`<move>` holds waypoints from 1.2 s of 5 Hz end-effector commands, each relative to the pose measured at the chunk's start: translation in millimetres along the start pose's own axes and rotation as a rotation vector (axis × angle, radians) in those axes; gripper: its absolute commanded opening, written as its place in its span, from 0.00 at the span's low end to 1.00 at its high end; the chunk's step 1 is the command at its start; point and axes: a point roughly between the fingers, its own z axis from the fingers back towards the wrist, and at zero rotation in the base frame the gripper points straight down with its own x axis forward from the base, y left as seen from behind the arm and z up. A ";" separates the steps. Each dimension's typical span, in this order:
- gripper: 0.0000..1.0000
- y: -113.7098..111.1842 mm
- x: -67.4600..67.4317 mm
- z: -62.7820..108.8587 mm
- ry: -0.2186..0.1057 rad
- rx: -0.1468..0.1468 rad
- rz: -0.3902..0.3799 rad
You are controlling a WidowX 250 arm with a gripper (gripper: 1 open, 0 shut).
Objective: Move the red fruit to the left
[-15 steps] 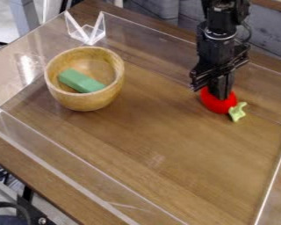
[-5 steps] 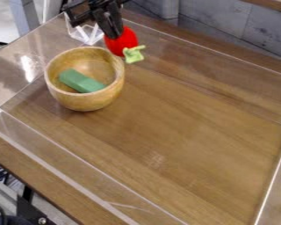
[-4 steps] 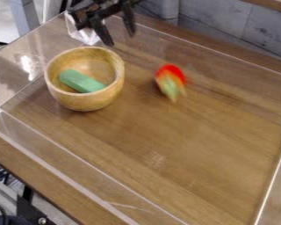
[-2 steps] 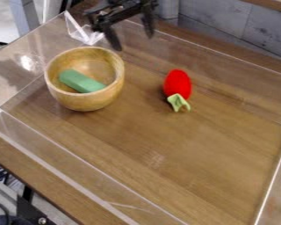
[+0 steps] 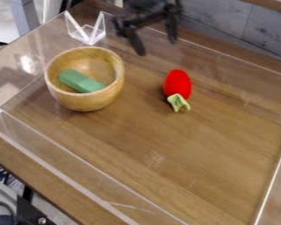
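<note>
The hand (image 5: pixel 153 39) hangs near the far edge of the bench (image 5: pixel 167 149), its two dark fingers (image 5: pixel 136 42) spread wide apart and pointing down, with nothing between them and nothing touching them. The red fruit (image 5: pixel 177 83) lies on its side on the wood, well apart from the hand, below and to the right of it in the picture, with its light green stem (image 5: pixel 179 105) pointing toward the near side. To the left sits a wooden bowl (image 5: pixel 85 78) with a flat green block (image 5: pixel 80 83) inside it; a strip of bare wood separates the bowl from the fruit. A clear low wall (image 5: pixel 20 132) runs around the bench on all sides, and a folded clear piece (image 5: pixel 84 29) stands at the far left corner, just left of the hand. The whole near half of the bench and its right side are open wood.
</note>
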 end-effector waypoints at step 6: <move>0.00 0.4 18.3 -31.1 -0.069 0.054 0.056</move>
